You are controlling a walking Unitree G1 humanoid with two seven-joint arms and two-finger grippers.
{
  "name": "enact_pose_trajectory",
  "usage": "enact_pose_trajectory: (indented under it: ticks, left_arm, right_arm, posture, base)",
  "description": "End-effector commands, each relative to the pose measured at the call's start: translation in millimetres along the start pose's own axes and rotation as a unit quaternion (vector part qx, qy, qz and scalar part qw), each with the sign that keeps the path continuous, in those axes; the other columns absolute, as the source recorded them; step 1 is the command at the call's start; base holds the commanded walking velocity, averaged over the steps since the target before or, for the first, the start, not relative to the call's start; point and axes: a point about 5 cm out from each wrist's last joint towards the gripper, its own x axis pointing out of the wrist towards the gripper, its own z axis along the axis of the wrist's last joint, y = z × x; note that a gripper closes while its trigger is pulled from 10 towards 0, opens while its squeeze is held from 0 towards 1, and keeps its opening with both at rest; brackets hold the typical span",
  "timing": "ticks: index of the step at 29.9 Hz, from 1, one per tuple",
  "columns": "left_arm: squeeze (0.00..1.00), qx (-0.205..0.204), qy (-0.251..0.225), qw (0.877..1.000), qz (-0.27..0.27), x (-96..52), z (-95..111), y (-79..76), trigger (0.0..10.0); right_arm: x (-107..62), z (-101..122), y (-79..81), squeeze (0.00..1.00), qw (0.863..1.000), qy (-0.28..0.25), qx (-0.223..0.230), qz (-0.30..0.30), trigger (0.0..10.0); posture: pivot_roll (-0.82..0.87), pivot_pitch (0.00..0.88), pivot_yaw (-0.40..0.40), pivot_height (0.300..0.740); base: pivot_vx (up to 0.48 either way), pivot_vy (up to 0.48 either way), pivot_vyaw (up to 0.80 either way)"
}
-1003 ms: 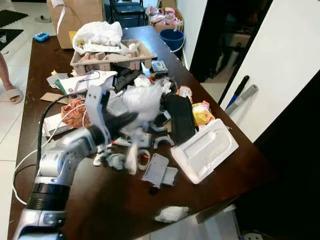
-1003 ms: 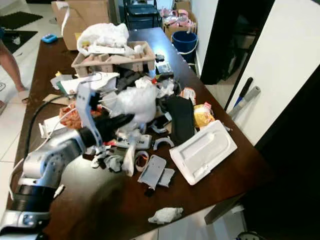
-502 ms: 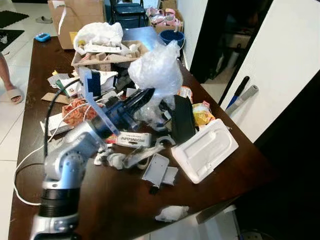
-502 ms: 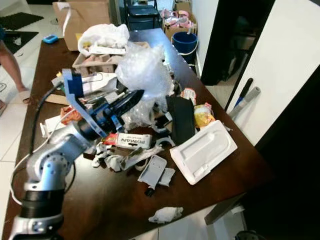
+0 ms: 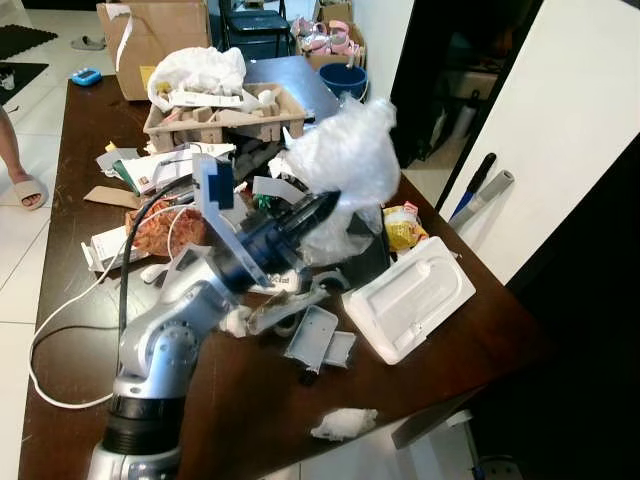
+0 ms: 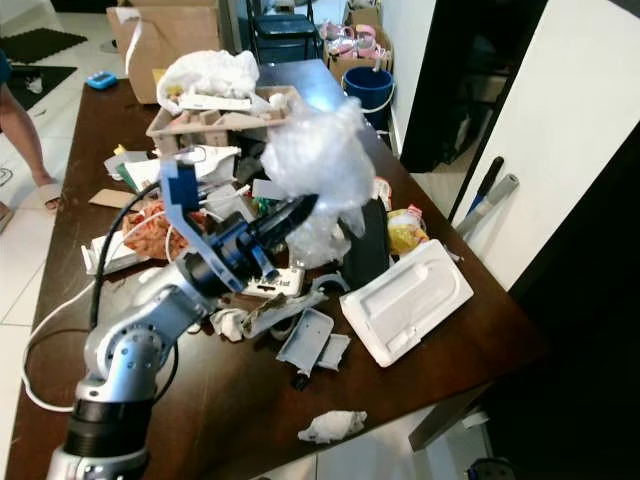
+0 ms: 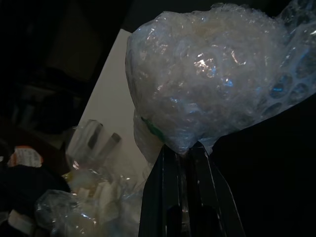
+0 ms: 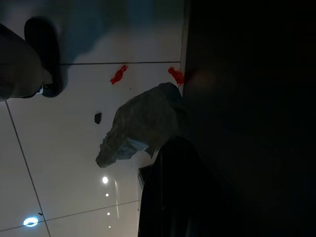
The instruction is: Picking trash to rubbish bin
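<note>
Lifted higher and swung toward the table's right edge since a second ago, the bubble wrap (image 5: 345,160) now rides above the clutter, pinched at its lower end between the closed fingers of the left gripper (image 5: 325,205), its bulk billowing up and away past the fingertips. A blue bin (image 5: 343,78) stands on the floor beyond the table's (image 5: 240,400) far right corner, but the carry runs back, away from it, on the left arm alone; the right gripper (image 8: 168,168) hangs over tiled floor, fingers impossible to judge. Around it the dark wooden table holds a white tray (image 5: 410,297), a cardboard box (image 5: 220,115) and scattered scraps, with a doorway to the right.
</note>
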Motion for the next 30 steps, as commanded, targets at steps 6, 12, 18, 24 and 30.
enact_pose_trajectory:
  ticks: [6, 12, 18, 24, 30]
  left_arm:
    - [0.0, -0.008, 0.025, 1.0, 0.002, 4.3, -13.9, -4.1, 10.0]
    - [0.0, -0.009, 0.034, 0.999, 0.005, 4.7, -18.4, -5.1, 10.0]
    - [0.0, -0.009, 0.041, 0.999, 0.003, 4.2, -20.5, -6.0, 10.0]
    - [0.0, -0.008, 0.047, 0.999, -0.003, 3.6, -23.3, -7.8, 10.0]
    - [0.0, -0.008, 0.049, 0.999, -0.005, 3.7, -24.2, -9.1, 10.0]
  right_arm:
    - [-0.3, -4.3, 2.7, 0.0, 1.0, 0.004, 0.004, 0.005, 10.0]
    - [-0.3, -4.0, 3.2, 0.0, 1.0, 0.004, 0.004, 0.006, 10.0]
    - [-0.2, -3.2, 4.2, 0.0, 1.0, 0.002, 0.002, 0.008, 10.0]
    - [-0.2, -2.5, 5.0, 0.0, 1.0, 0.001, 0.0, 0.01, 10.0]
    - [-0.3, -3.2, 5.1, 0.0, 1.0, 0.001, -0.001, 0.01, 10.0]
  posture:
    - [0.04, 0.103, -0.009, 0.74]
    - [0.04, 0.105, -0.01, 0.74]
    - [0.04, 0.107, -0.01, 0.74]
    - [0.04, 0.11, -0.011, 0.74]
    - [0.04, 0.114, -0.011, 0.74]
  base:
    - [-0.384, 0.0, 0.0]
    - [-0.427, 0.0, 0.0]
    - [-0.441, 0.0, 0.0]
    - [-0.44, 0.0, 0.0]
    - [-0.439, 0.0, 0.0]
